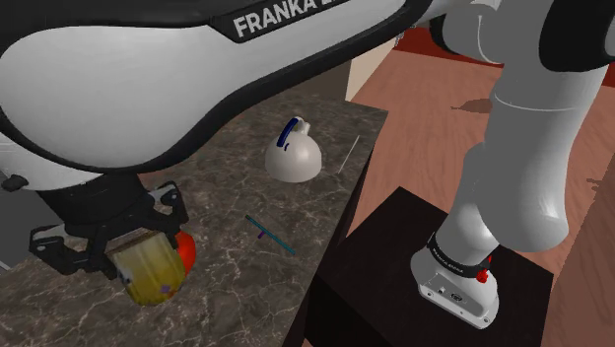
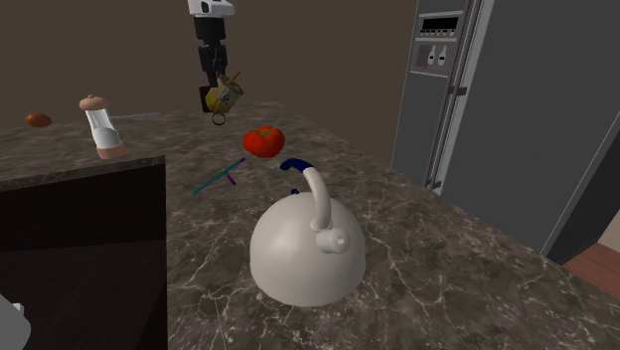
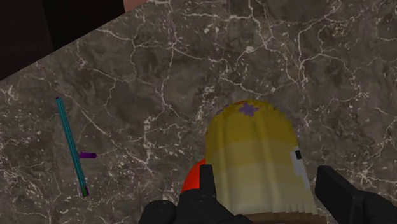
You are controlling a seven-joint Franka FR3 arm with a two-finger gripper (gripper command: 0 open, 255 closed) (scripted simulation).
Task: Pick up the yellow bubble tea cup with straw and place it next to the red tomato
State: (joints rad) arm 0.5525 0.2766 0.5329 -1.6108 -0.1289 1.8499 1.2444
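well, the grey fridge [image 2: 502, 109] stands tall at the second exterior view's right, past the far edge of the dark marbled counter [image 1: 296, 212]. the white arm [image 1: 522, 148] rises from its black stand [image 1: 434, 286] at the shoulder view's lower right and reaches over the counter to that view's left. a white kettle [image 2: 306, 249] with a blue handle sits on the counter, nearest the camera in the second exterior view and well apart from the claw. beyond it lies the red tomato [image 2: 263, 141], resting on the stone. the black claw [image 2: 214, 86] points downward and is clamped on the yellow cup [image 2: 223, 95], one finger on each side of it as the wrist view shows. the cup hangs tilted in the air, clear of the counter, above the tomato and a little to the second exterior view's left of it; in the wrist view the tomato peeks out from behind the cup's side. a white pepper mill [image 2: 102, 127] with a brown top stands upright further to that view's left. a thin teal stick [image 2: 217, 177] with a short purple piece jutting from its side lies flat on the counter between the tomato and the kettle.
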